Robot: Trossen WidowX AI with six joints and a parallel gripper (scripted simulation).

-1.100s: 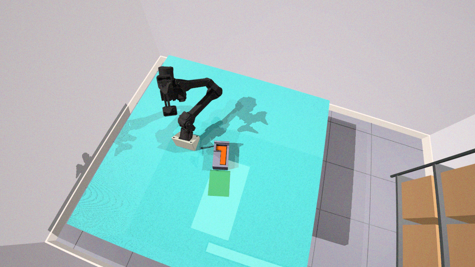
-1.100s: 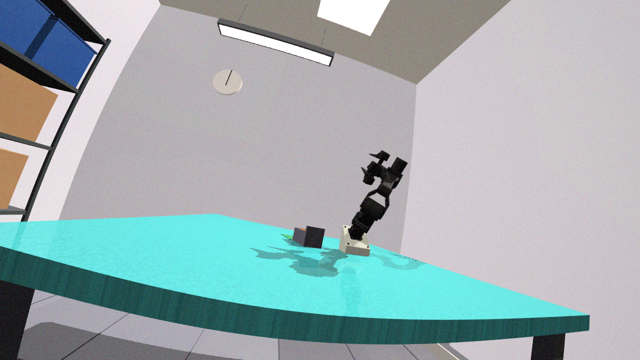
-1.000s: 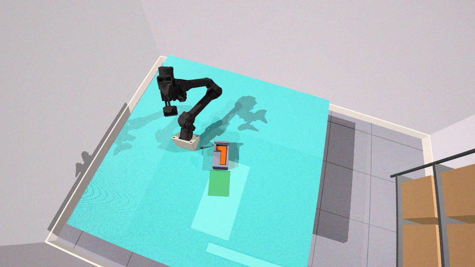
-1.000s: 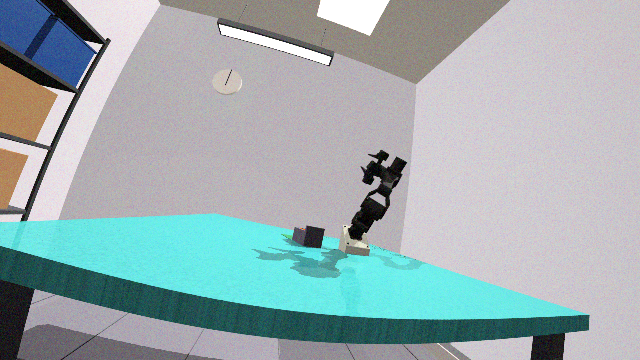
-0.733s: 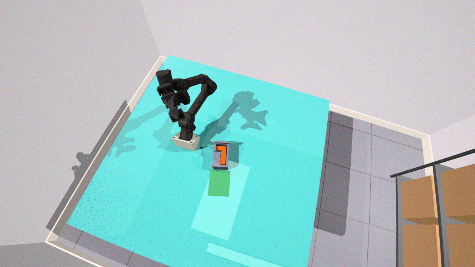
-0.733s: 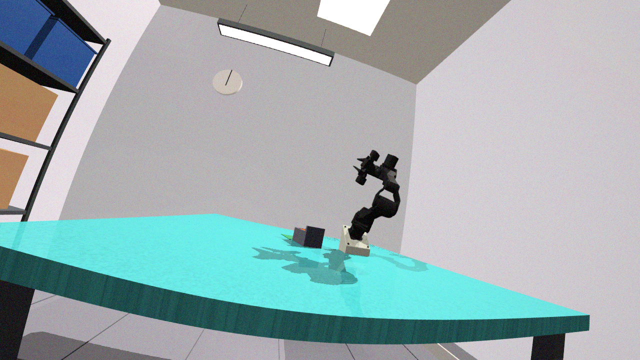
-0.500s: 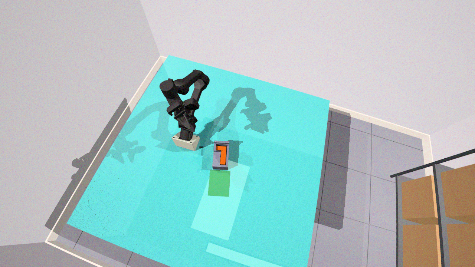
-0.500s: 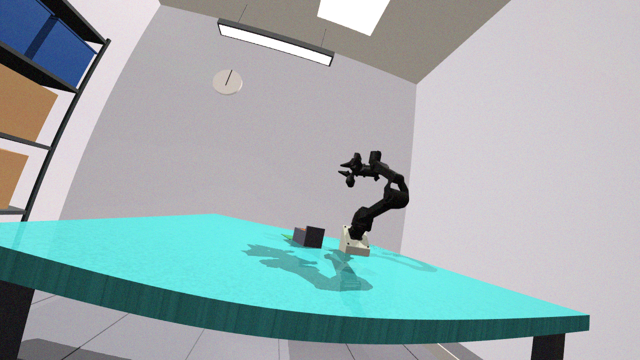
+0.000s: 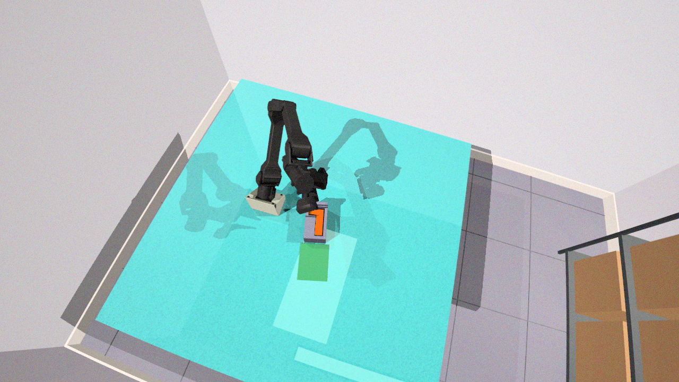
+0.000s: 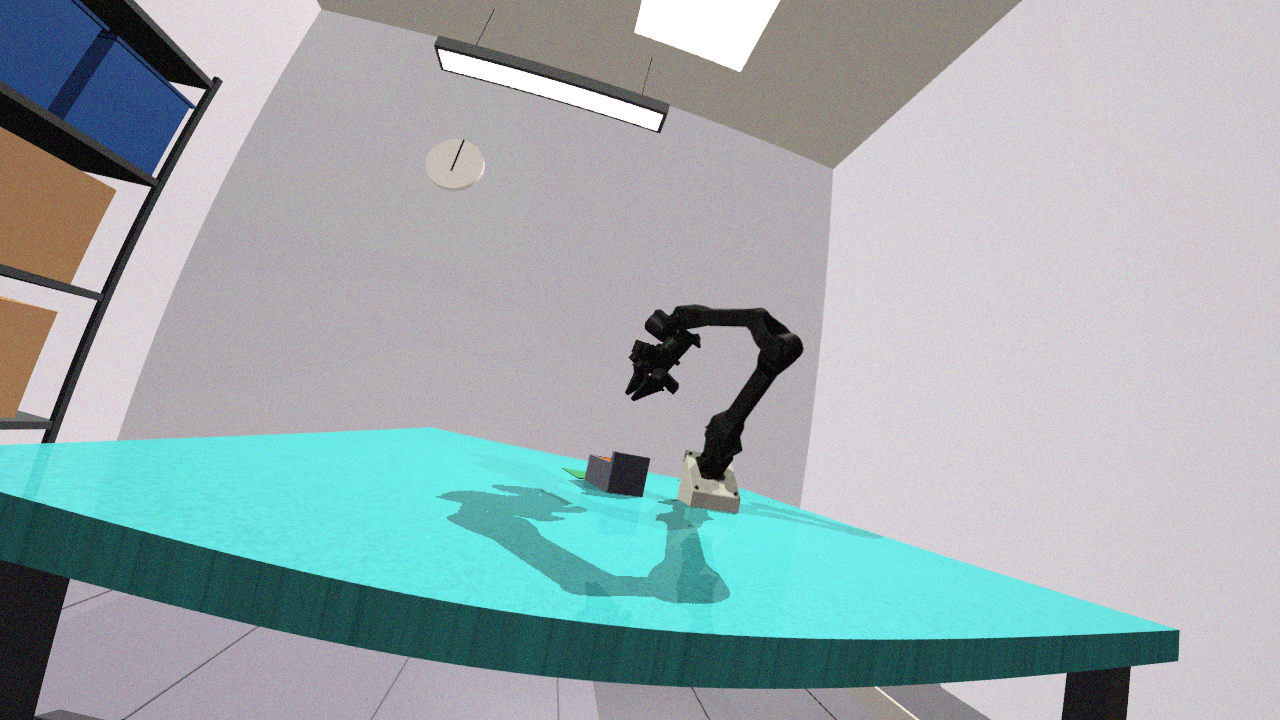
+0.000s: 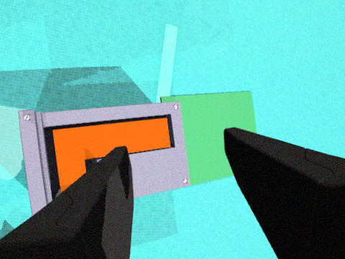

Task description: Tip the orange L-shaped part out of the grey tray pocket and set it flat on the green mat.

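Note:
The orange L-shaped part (image 9: 319,223) (image 11: 108,134) lies level in the pocket of the grey tray (image 9: 309,232) (image 10: 629,474) (image 11: 158,167), with a dark gap along its edges. Its L-shaped end is by the tray's ridged end, at the left in the wrist view, and is partly hidden there by a finger. The green mat (image 9: 312,262) (image 10: 574,472) (image 11: 215,119) lies flat beside the tray's other end. My gripper (image 10: 631,394) (image 11: 177,148) is partly open and empty. It hangs well above the tray, pointing down; the top view hides its fingertips.
The arm's pale base (image 9: 266,205) (image 10: 707,494) stands on the turquoise table close to the tray. Shadows of the arm fall across the table. A shelf with brown boxes (image 9: 595,285) (image 10: 49,205) stands away from the table.

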